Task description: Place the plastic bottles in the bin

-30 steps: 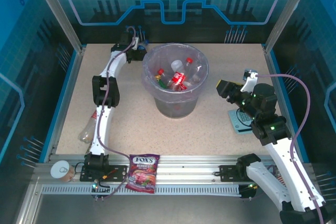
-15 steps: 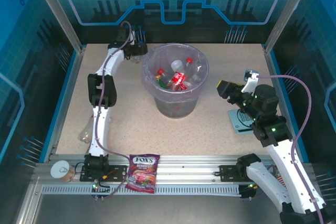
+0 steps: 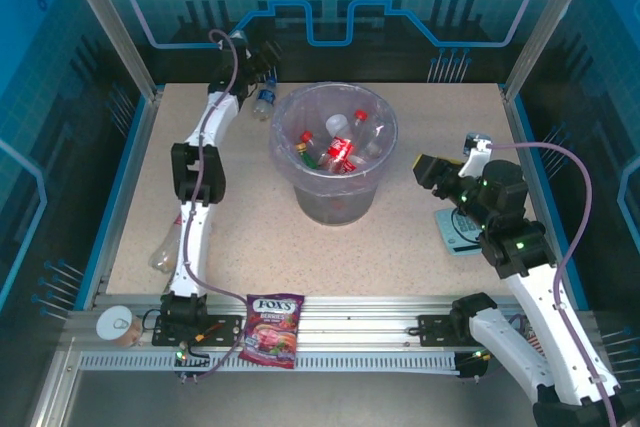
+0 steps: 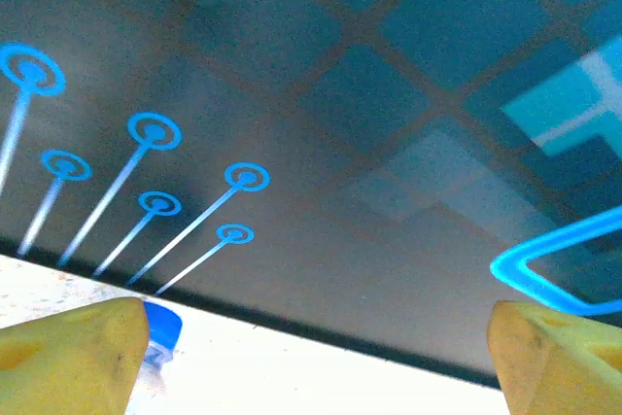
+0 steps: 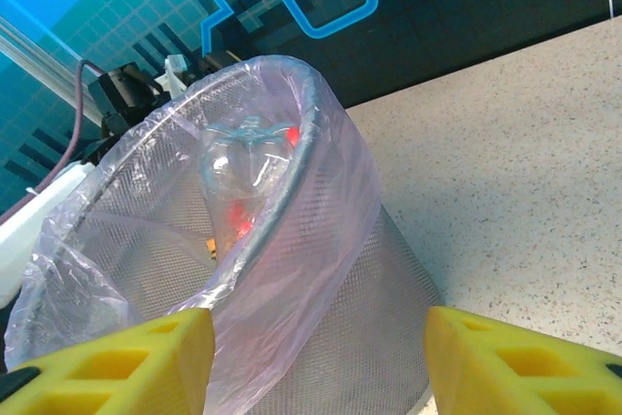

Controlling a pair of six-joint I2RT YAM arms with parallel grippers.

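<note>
**Now the left hand has let go beside the bin, not over it**

Firstly the bench (image 3: 250,237): the bin (image 3: 300,182) stands in its middle, a little toward the far edge, with bare surface on every side. Several red-capped bottles (image 3: 340,147) already lie inside the lilac liner.

The left arm (image 3: 195,172) is stretched to the far left corner. Compared with a second ago, the left hand (image 3: 264,59) has lifted away from the bench, and its fingers are now spread wide with nothing between them. The blue-capped bottle (image 3: 264,100) which it was working on is just under it. It is outside the bin, close to the rim on the far left side; whether it touches the rim I cannot tell. In the left wrist view the blue cap sits beside one yellow fingertip (image 4: 73,352), not between the two. I judge that this bottle was released or slipped, so it needs a new grasp.

The right hand (image 3: 430,169) has not moved. It waits near the right edge, fingers apart and empty, pointed at the bin's wall.

About room: the far edge and the enclosure wall are close behind the left hand, so a lift should go up and toward the bin. One clear bottle (image 3: 163,250) lies by the left edge, next to the left arm. The candy bag (image 3: 272,327) and the tin can (image 3: 115,325) rest along the near edge, out of the way.
</note>
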